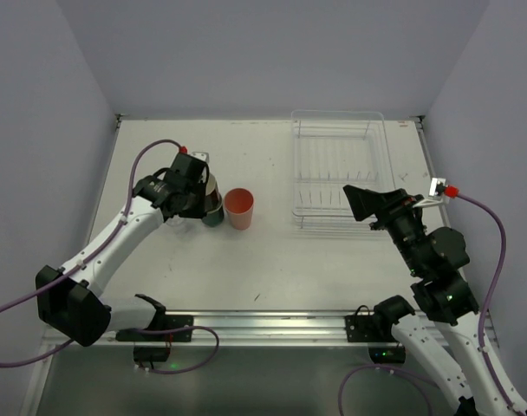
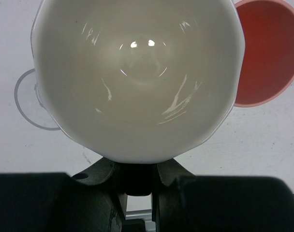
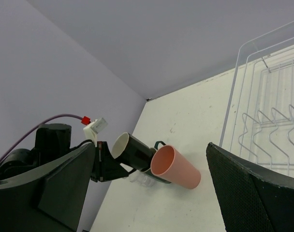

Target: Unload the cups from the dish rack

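1. Left hand (image 1: 201,191): closed narrow on the wall of the black cup (image 3: 134,151), which is mouth up, with a pale, glossy inside.
2. A dark teal cup (image 1: 214,217) sits under or behind the black one; contact cannot be told.
3. The pink cup (image 1: 239,208) stands upright on the desk (image 1: 272,269), just right of that pair. A clear cup (image 2: 27,100) stands on their other side.
4. Right hand (image 1: 355,205): fingers spread wide, holding nothing, by the near right corner of the dish rack (image 1: 337,147).
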You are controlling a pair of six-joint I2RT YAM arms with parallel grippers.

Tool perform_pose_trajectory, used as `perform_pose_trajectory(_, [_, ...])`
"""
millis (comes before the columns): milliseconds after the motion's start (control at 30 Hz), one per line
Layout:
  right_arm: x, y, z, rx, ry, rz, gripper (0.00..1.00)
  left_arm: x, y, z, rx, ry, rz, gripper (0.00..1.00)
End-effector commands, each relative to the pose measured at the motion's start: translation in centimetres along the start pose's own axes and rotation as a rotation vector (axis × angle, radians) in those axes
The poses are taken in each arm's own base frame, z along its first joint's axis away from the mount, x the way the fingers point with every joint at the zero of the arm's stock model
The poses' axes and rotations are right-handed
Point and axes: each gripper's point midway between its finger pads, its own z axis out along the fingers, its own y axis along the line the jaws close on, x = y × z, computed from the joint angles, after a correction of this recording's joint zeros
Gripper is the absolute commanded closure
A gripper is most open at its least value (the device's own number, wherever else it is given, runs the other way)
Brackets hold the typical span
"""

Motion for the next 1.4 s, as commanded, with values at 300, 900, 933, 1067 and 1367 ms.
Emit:
perform_pose_trajectory(300, [-1.5,0.8,0.0,-0.006,-0.043,-0.013,0.01,-3.2,-0.9,0.7,0.017,-0.11,0.012,1.0])
perform_pose_trajectory(900, [-1.1,0.2,0.0,0.006,-0.04,-0.022,0.01,-2.6,-0.9,2.5,0.002,-0.073,0.023,1.0])
perform_pose_trajectory(933, [-1.1,0.1,0.1,0.009,-0.041,-0.022,0.01,-2.6,-0.9,2.5,0.003,-0.075,0.023,1.0])
perform_pose_trajectory(1067, [-1.1,0.1,0.0,0.009,-0.041,-0.025,0.01,-2.8,-1.0,2.4,0.005,-0.077,0.016,1.0])
perform_pose_trajectory(1367, [-0.7,0.0,0.3,0.01,-0.025,-0.021,0.01,-3.1,-0.4,1.7,-0.021,-0.101,0.004,0.65])
